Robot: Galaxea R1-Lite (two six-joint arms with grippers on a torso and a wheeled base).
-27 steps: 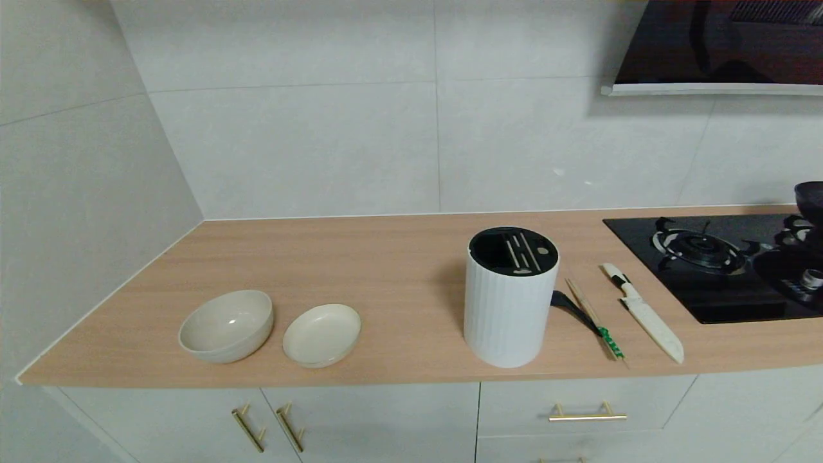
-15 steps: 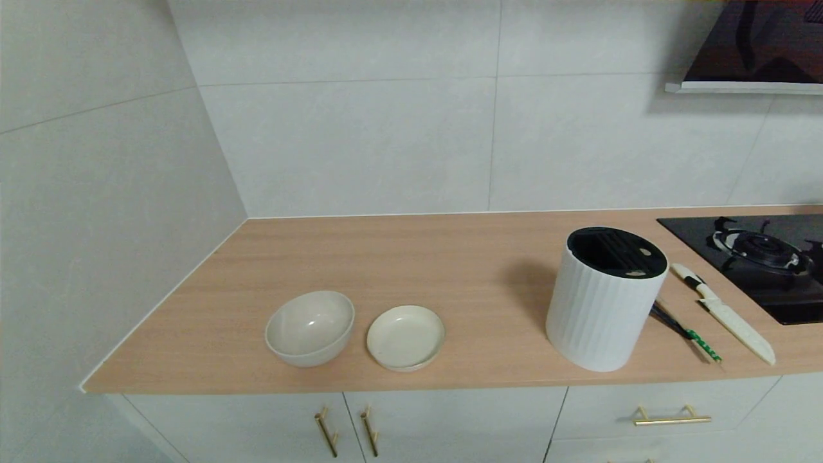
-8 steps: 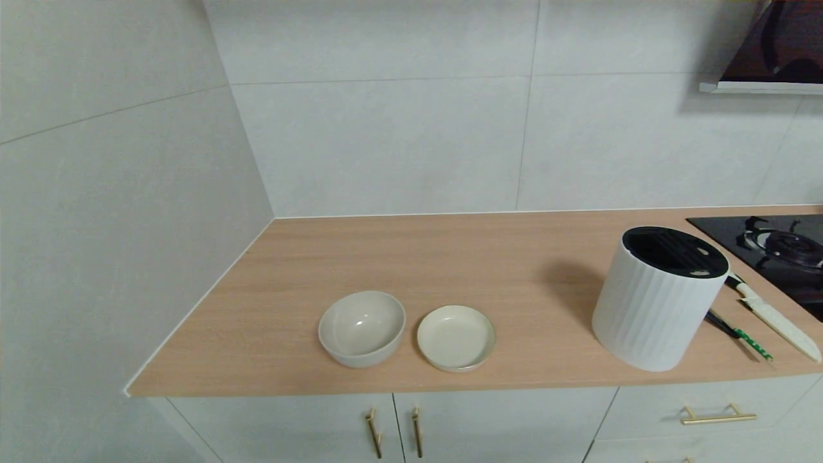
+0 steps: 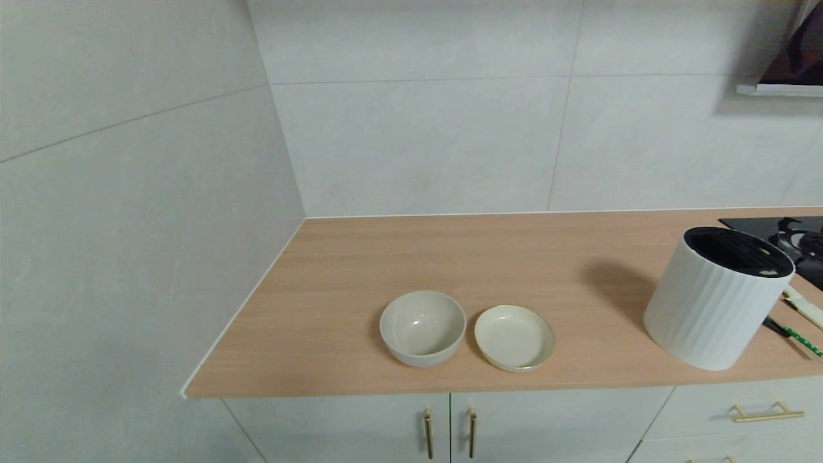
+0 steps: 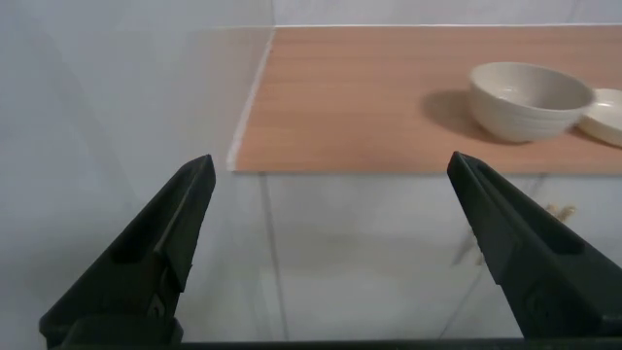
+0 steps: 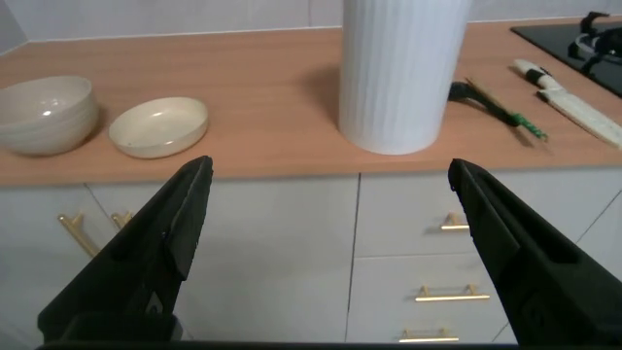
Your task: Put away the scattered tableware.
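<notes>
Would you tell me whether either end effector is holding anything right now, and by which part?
Nothing is held: the left end effector and right end effector are both open and empty.

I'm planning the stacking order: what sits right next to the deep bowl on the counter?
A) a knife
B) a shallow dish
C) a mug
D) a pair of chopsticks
B: the shallow dish lies close beside the bowl on the counter, while the white ribbed holder stands apart, farther along to the right.
</notes>
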